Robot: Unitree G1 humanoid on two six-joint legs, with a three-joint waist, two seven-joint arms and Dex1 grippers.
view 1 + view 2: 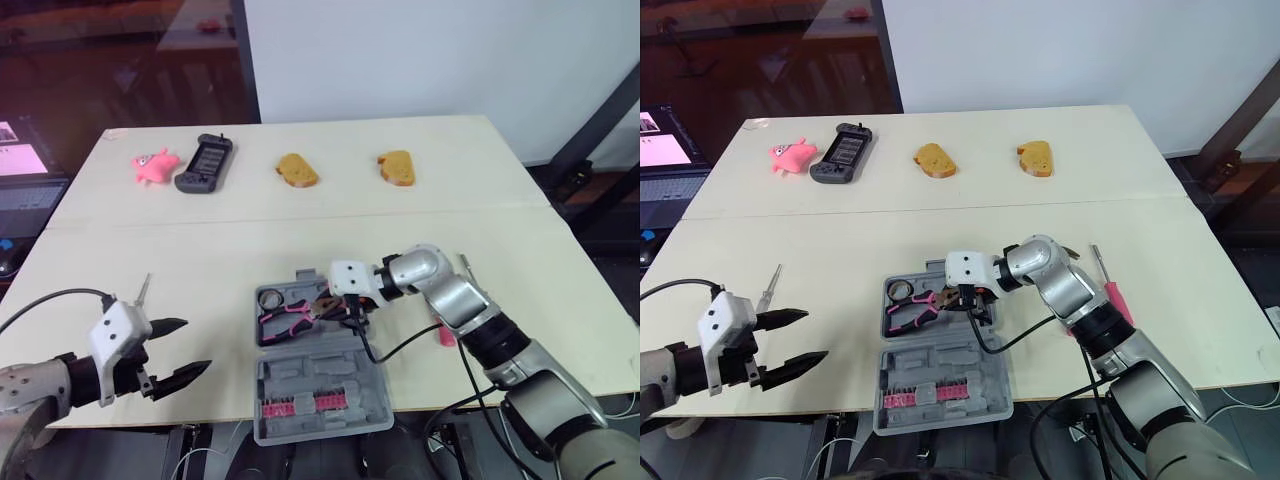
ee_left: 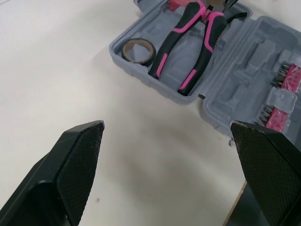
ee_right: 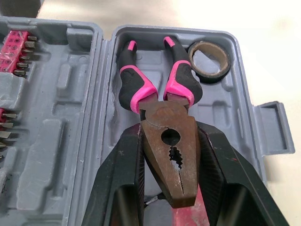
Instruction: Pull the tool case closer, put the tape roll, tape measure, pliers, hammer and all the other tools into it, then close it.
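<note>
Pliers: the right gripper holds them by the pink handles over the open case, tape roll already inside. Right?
No: the right gripper grips the pliers by the metal head, not the handles; the right wrist view shows it. Rest holds.

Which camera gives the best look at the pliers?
The right wrist view: the pliers show whole and close, head held by the right gripper, handles in the case. The left wrist view shows mostly their handles; both eye views show them small, partly behind the gripper.
</note>
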